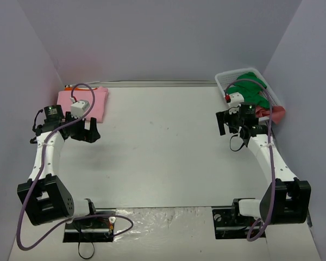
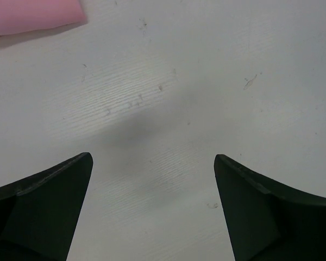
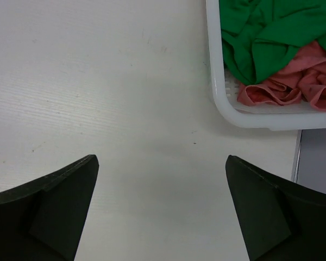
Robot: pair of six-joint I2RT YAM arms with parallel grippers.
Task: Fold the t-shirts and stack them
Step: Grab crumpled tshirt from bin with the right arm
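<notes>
A folded light pink t-shirt (image 1: 98,100) lies at the back left of the table, with a sliver of orange t-shirt (image 1: 69,87) showing under its far edge. Its corner (image 2: 32,13) shows at the top left of the left wrist view. My left gripper (image 1: 87,133) (image 2: 152,156) hovers open over bare table just in front of this stack. A crumpled bright green t-shirt (image 1: 251,89) (image 3: 266,38) and a coral red t-shirt (image 1: 277,113) (image 3: 299,87) sit in the basket. My right gripper (image 1: 228,122) (image 3: 162,158) stands open and empty, left of the basket.
The white lattice basket (image 1: 223,81) (image 3: 217,92) stands at the back right corner. Grey walls close in the table (image 1: 163,147) at the back and on both sides. The arm bases and looping cables sit along the near edge.
</notes>
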